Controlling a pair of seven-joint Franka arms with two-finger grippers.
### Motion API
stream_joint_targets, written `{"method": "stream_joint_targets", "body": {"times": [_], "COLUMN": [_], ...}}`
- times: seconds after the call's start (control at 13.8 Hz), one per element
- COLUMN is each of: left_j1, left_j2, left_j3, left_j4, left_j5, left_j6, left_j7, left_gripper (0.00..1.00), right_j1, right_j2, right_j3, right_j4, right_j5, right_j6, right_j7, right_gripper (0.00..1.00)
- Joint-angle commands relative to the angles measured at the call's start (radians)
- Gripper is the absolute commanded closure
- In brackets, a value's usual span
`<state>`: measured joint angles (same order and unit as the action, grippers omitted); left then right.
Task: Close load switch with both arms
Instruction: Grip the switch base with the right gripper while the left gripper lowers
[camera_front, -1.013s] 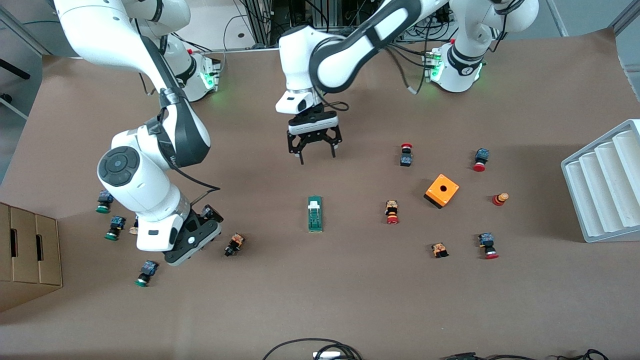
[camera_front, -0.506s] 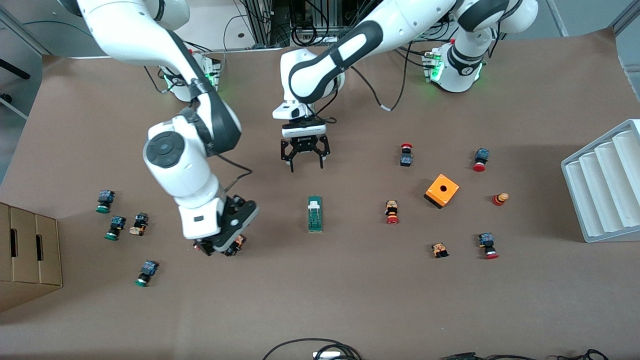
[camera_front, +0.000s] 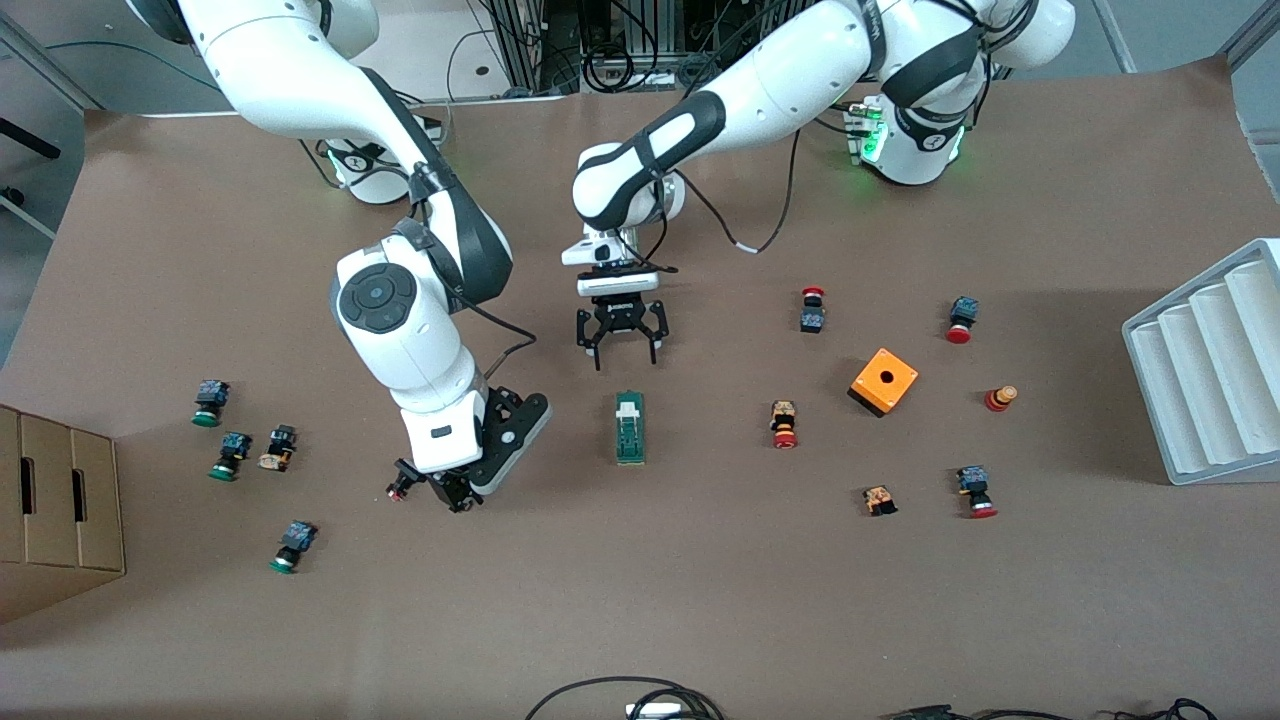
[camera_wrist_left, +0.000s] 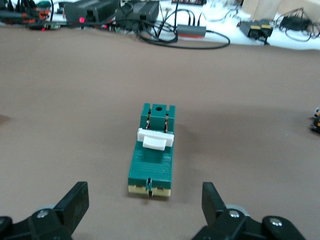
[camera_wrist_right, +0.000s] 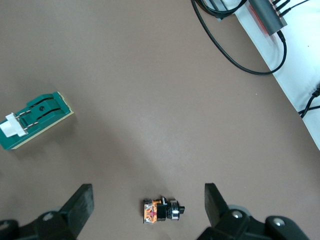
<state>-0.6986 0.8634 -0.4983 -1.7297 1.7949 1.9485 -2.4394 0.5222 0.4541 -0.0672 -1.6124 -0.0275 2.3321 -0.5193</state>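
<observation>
Where fingers (camera_wrist_left: 216, 201) gape, load switch (camera_wrist_left: 152, 151) between.

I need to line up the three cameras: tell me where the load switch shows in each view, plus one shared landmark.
Front view: load switch lies mid-table, between the two grippers.
Left wrist view: load switch at centre, white lever facing up.
Right wrist view: load switch at the picture's edge, partly cut off.
Shared landmark: its white lever, visible in all three.

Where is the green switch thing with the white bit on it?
In the front view, the load switch lies flat near the middle of the table, with the open left gripper hovering just above the table by its white-lever end and the open right gripper higher up beside it.
</observation>
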Motion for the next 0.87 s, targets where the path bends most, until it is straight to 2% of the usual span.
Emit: {"method": "stream_joint_targets", "body": {"times": [0.0,0.22,0.58,0.8], "left_j1": [-0.027,-0.029,-0.076,-0.099], "left_j2": [0.072,0.130,0.193,0.200], "left_j3": [0.052,0.066,0.064,0.112], "left_j4": [0.064,0.078,0.157,0.157], "left_j5": [0.128,0.248,0.213,0.216], "left_j6": [-0.020,-0.054,-0.120,-0.141], "left_j7": [-0.035,-0.116,-0.103,-0.112], "left_gripper": [0.00,0.00,0.00,0.00], "right_j1": [0.047,0.045,0.035,0.033], "right_j2": [0.020,0.028,0.026,0.021], "right_j3": [-0.009,-0.011,-0.011,-0.011], "right_j4": [0.029,0.029,0.025,0.026], "right_j5": [-0.049,-0.052,-0.055,-0.054], "right_j6": [0.004,0.003,-0.007,-0.033], "right_j7": [-0.002,-0.007,-0.040,-0.050], "right_gripper": [0.01,0.01,0.01,0.01]}}
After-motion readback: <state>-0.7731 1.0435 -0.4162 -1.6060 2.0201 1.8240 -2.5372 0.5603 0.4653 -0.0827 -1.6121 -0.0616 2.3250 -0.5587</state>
